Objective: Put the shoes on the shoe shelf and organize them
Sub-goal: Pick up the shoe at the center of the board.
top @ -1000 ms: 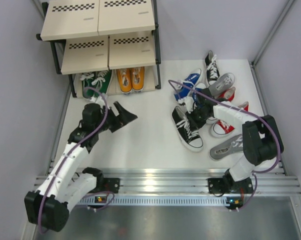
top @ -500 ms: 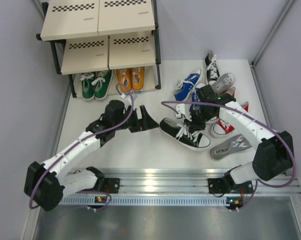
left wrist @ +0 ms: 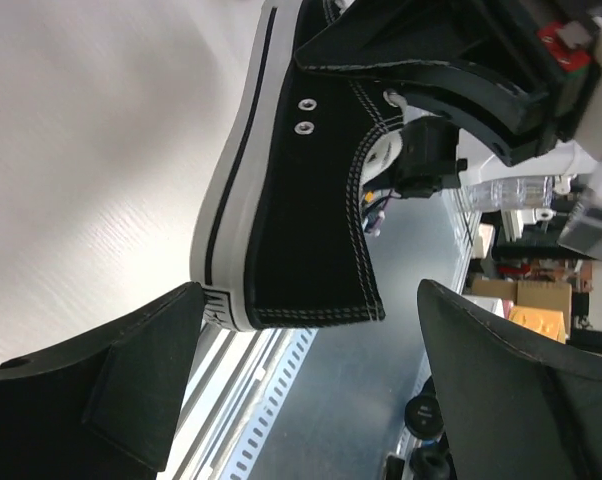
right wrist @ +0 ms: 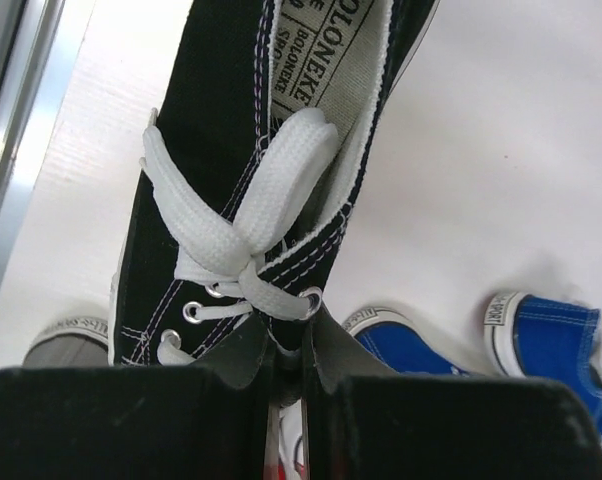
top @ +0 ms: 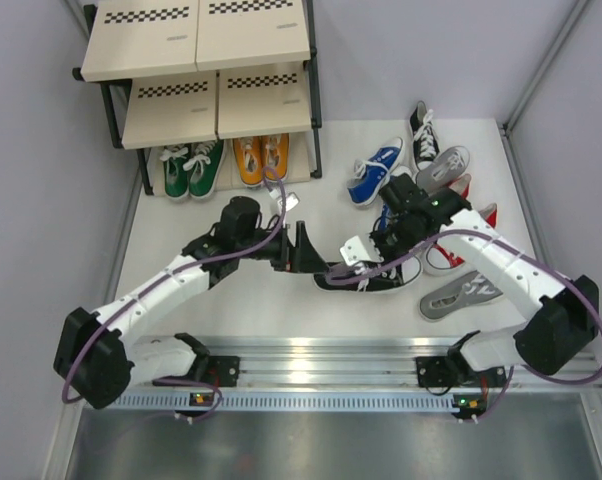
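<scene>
Grey sneaker (top: pixel 461 293) lies nearest the arms, toward the right of the table (top: pixel 231 300). Just beyond it, the right gripper (right wrist: pixel 287 352) is pinched tight on the laced edge of a black sneaker (top: pixel 369 277). The left gripper (left wrist: pixel 311 300) stands spread wide, its fingers either side of that sneaker's heel, gripping nothing. Farther back, a green pair (top: pixel 191 168) and an orange pair (top: pixel 261 158) sit on the bottom tier of the shoe shelf (top: pixel 216 105).

My left arm stretches toward the middle, its claw (top: pixel 299 252) spread wide (tips pointing at my other arm), while my right arm arches inward, claw (right wrist: pixel 291 352) pinched shut on the black sneaker (right wrist: pixel 209 100).
</scene>
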{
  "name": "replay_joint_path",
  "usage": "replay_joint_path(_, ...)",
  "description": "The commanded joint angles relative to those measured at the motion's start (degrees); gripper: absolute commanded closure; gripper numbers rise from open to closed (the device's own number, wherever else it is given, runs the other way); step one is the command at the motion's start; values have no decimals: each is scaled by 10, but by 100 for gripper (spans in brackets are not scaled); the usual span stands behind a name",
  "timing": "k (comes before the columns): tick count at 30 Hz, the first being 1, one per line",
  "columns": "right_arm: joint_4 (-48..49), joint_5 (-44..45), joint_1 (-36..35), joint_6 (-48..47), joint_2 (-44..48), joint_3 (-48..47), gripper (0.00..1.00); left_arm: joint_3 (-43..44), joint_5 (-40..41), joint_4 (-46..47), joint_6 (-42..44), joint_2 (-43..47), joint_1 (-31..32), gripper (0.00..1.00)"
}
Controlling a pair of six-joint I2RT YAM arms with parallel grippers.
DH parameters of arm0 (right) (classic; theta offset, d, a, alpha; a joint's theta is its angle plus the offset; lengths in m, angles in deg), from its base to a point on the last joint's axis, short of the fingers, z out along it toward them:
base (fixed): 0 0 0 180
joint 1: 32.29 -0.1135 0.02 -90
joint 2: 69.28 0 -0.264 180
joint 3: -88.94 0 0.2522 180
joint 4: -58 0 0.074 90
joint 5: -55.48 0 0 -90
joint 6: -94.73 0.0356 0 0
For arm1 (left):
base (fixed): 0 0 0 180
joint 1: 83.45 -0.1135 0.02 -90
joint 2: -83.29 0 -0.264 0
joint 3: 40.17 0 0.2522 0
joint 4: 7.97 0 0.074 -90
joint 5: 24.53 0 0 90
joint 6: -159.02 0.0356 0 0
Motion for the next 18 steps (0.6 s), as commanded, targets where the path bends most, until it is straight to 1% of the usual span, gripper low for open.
replay_joint_path(1,0,-16,-40,-72,44,-11,100,18,-39,20,44,-24,14,7)
replay_joint_path(6,5,-1,-72,-90,64,4,100,66,-21,-26,95,-81,34,8)
replay_joint_path(10,11,-1,-87,-85,66,-1,100,76,-22,-29,104,-112,53,9)
replay_joint_path(12,27,2,-88,-71,66,1,100,77,-28,-30,105,-120,64,11)
replay_joint_path(14,48,7,-88,-56,68,7,100,74,-38,-30,106,-125,72,16)
replay_joint_path(15,54,7,-88,-52,69,8,100,71,-39,-29,107,-129,76,25)
replay_joint_path(18,69,-5,-88,-35,73,11,100,62,-41,-30,106,-141,81,40)
